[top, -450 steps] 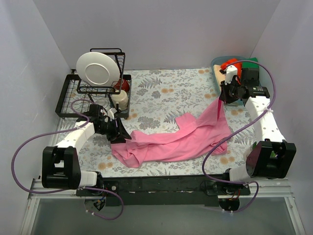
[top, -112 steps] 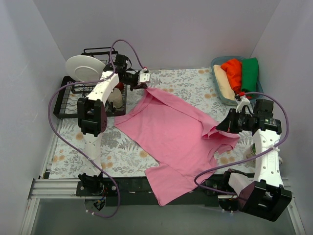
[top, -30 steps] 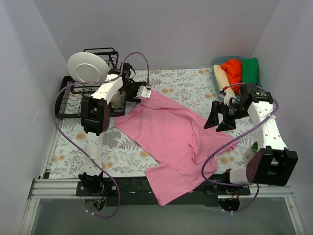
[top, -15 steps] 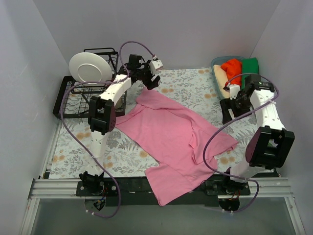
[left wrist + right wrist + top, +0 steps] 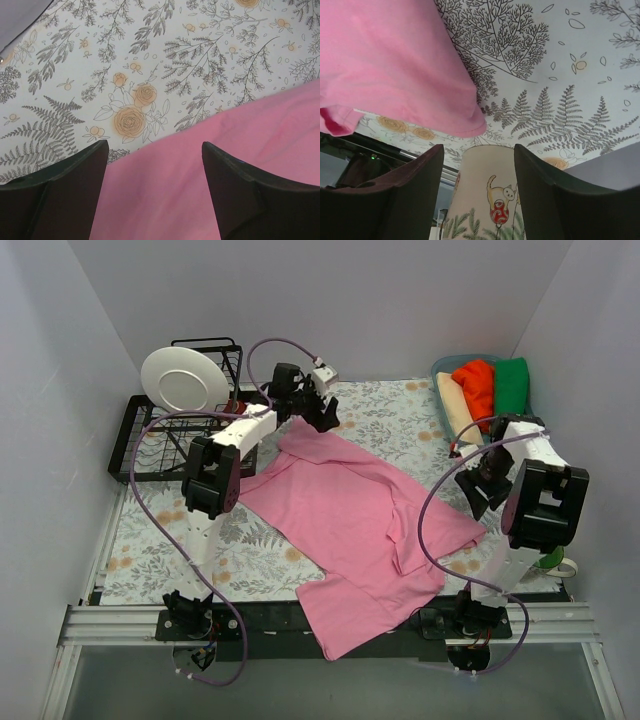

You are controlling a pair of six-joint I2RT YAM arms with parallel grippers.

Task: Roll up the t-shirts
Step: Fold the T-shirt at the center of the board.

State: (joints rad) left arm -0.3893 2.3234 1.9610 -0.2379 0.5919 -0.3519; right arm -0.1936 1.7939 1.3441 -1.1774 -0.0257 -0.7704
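While the pink t-shirt point(image 5: 350, 510) lies spread at the centre of the table point(image 5: 400, 410), you see the left gripper point(image 5: 325, 416) above its 11 o'clock edge, fingers spread, holding nothing. The right gripper point(image 5: 478, 495) sits off its 3 o'clock sleeve, jaws likewise apart and empty. Rolled shirts point(image 5: 485, 385) fill the bin point(image 5: 441, 368) at 1 o'clock.

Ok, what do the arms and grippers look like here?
The left arm and right arm have white links and black joints; a purple cable loops along each. The left gripper and right gripper have broad, tapering black fingers.
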